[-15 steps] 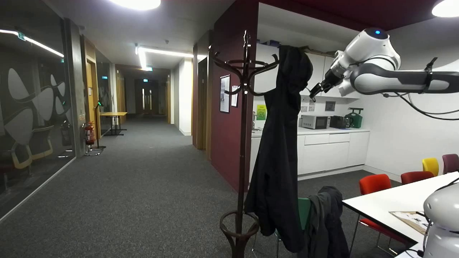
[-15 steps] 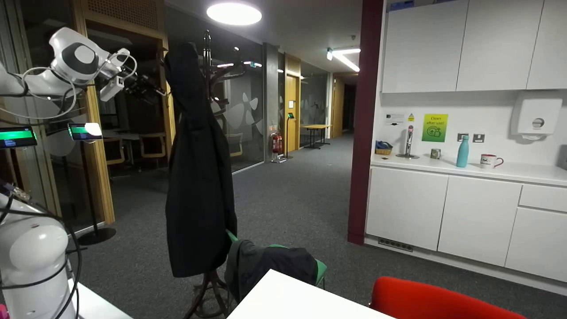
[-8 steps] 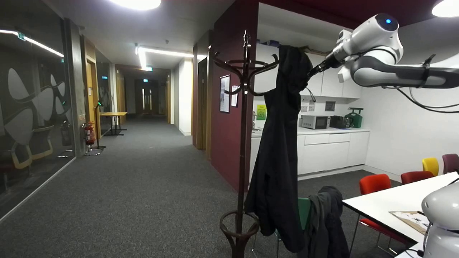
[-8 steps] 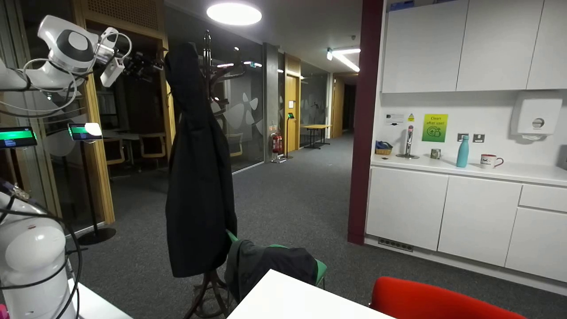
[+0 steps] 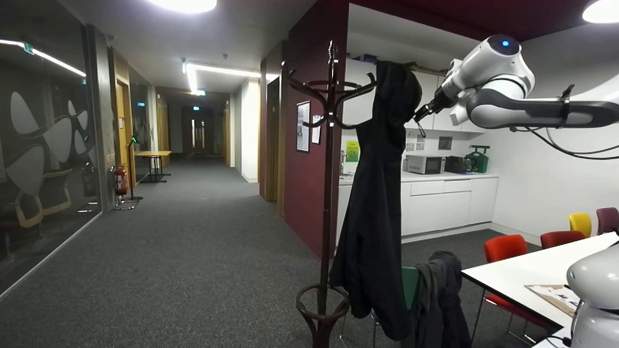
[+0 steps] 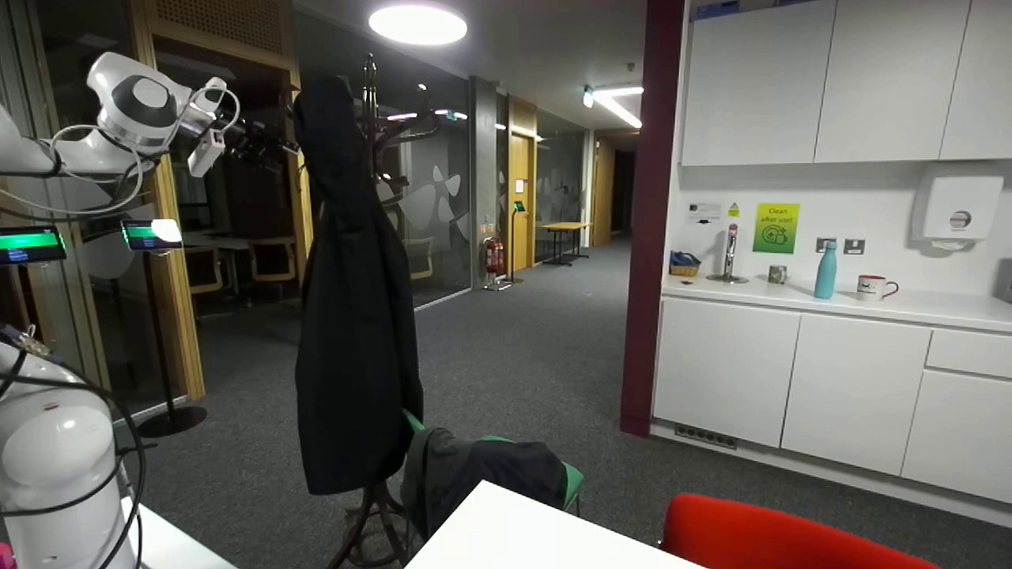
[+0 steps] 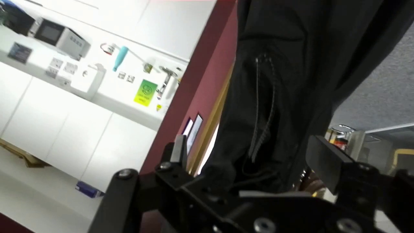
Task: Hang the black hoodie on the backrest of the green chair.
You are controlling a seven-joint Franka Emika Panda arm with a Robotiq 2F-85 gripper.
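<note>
In an exterior view, the long black fabric hoodie (image 5: 373,208) hangs at three o'clock on the dark brown, curved-armed coat stand (image 5: 327,193). From the hoodie's middle, the green chair (image 5: 409,282) with thin metal legs, a dark grey garment (image 5: 432,290) draped over it, is toward five o'clock, and the black two-fingered gripper (image 5: 420,115) toward one, beside the hood (image 5: 400,89), contact unclear; in the wrist view its jaws stand wide apart, the hoodie showing between them.
</note>
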